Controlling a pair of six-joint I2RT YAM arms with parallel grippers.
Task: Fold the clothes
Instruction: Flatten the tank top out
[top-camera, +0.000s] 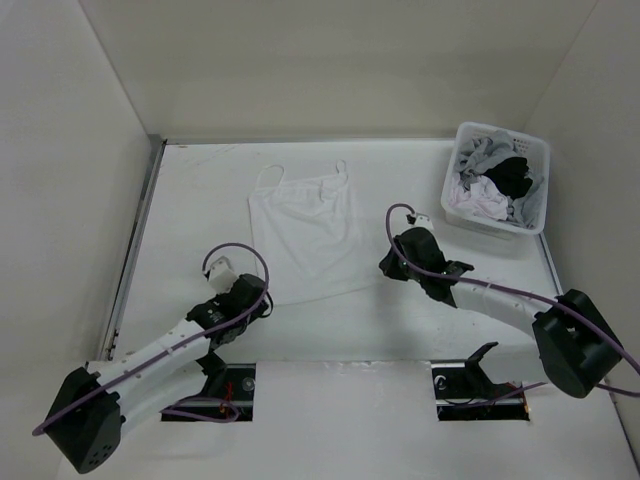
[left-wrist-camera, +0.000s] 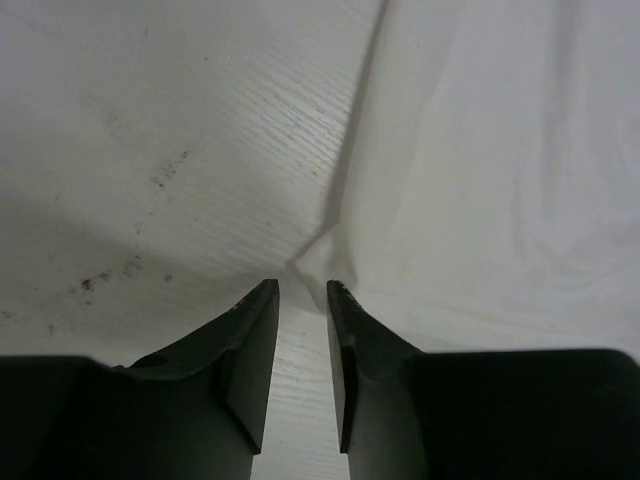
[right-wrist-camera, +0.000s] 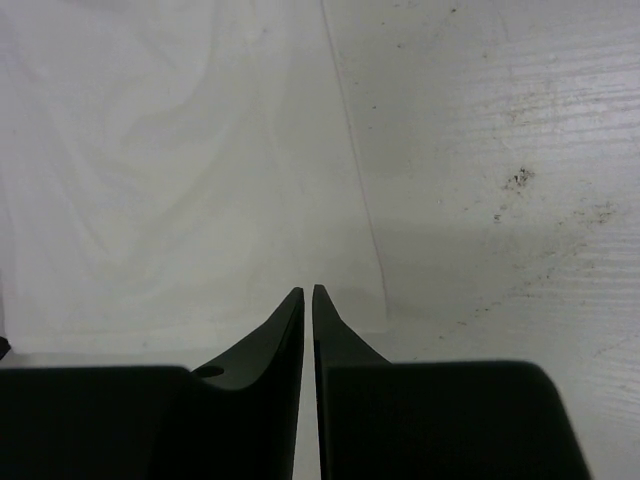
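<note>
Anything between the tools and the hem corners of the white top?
Nothing visible. The left tool sits at the top's near left corner, the right tool over its near right corner. The basket stands well off at the far right.

Bright, even light flattens the white top (top-camera: 305, 230) against the white table (top-camera: 190, 220), with soft shadows and slightly soft wrist views.
</note>
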